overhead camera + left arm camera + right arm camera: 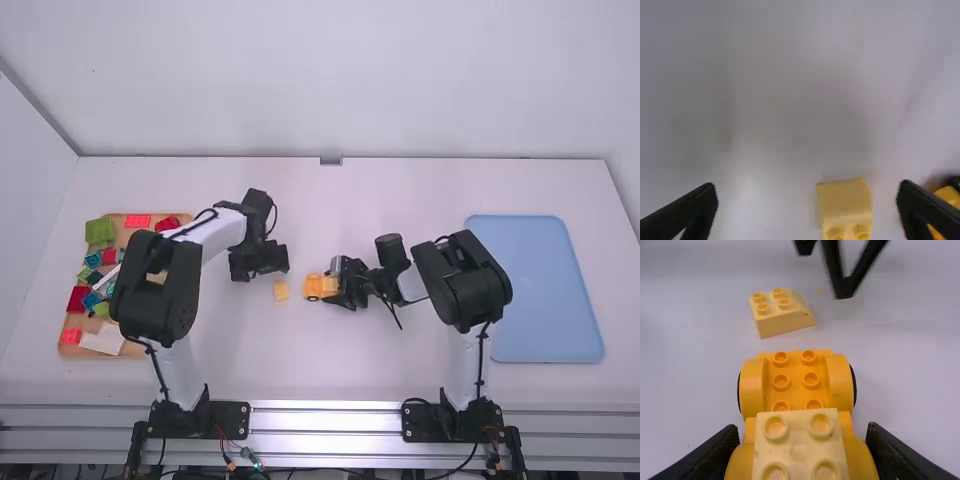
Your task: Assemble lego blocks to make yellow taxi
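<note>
Lying on the worktop (pixel 400 200) at the robot's left is a wooden tray (pixel 125 234) of mixed bricks, green, red, blue and white, with the left arm (pixel 160 290) reaching over its inner side. A blue tray (pixel 540 290) lies well apart, beyond the right arm (pixel 465 280).

Between the two arms sits the orange car base (pixel 313 287), its wheels on either side, a pale yellow block (pixel 799 452) mounted on its studs. The right jaws (pixel 340 285) are grasping the car base from both sides and hem in its right end. The left jaws (pixel 264 268) are released, spread wide, near the loose yellow block (pixel 281 290), which lies between the left arm and the car base, apart from both.

The car base's long axis runs left to right across the high view, its bare studded end pointing left, toward the loose yellow block. That block rests studs up, its long axis running near to far, crosswise to the car base, with its sloped end facing away from the arms' bases.
</note>
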